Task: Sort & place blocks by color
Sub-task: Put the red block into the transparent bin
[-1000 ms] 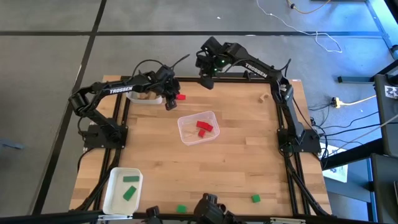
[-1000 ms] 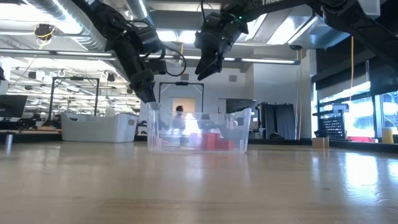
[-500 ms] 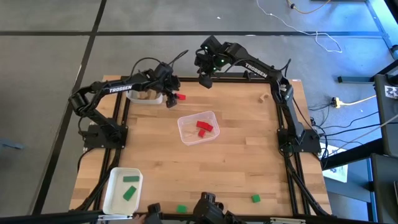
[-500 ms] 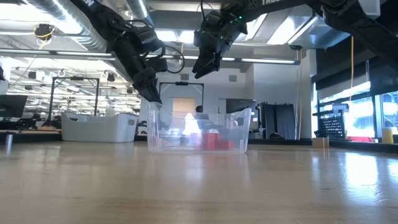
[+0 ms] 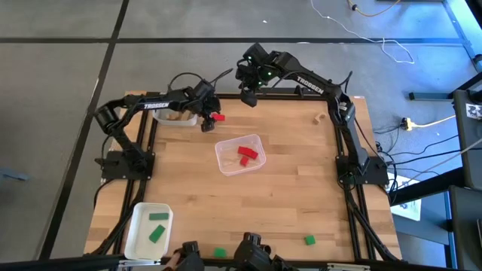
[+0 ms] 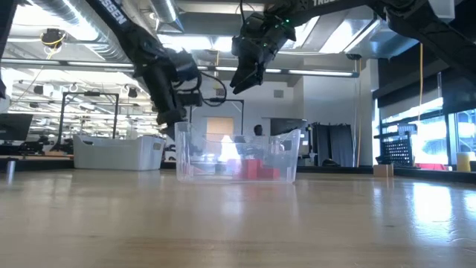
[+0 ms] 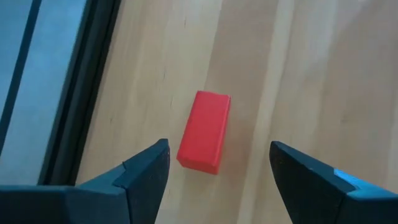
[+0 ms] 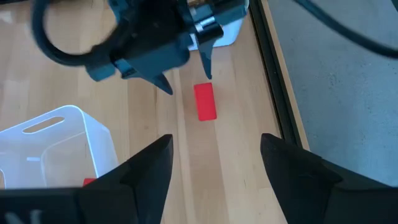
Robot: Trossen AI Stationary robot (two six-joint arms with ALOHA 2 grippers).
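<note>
Left gripper (image 5: pixel 206 120): at 11 o'clock on the table (image 5: pixel 301 173), over the far edge; fingers spread, holding nothing; its wrist view shows the loose red block (image 7: pixel 204 131) between the two fingertips on bare wood, touching neither.
Right gripper (image 5: pixel 248 96): at 12 o'clock, raised over the far rail; fingers spread, empty.
Loose red block (image 5: pixel 218 117): flat on the wood, just beside the left gripper, at 11 o'clock from the clear tray (image 5: pixel 226 162).
Clear tray: table centre; two red blocks (image 5: pixel 246 153) inside.
White tray (image 5: pixel 135 233): 7 o'clock corner; two green blocks (image 5: pixel 157 226) inside.
Far tray (image 5: pixel 164 120): 11 o'clock edge, behind the left arm; tan blocks (image 5: pixel 175 116) inside.
Loose green blocks (image 5: pixel 309 240): two at the 6 o'clock edge, well apart.
Tan block (image 5: pixel 319 117): at 1 o'clock.
</note>
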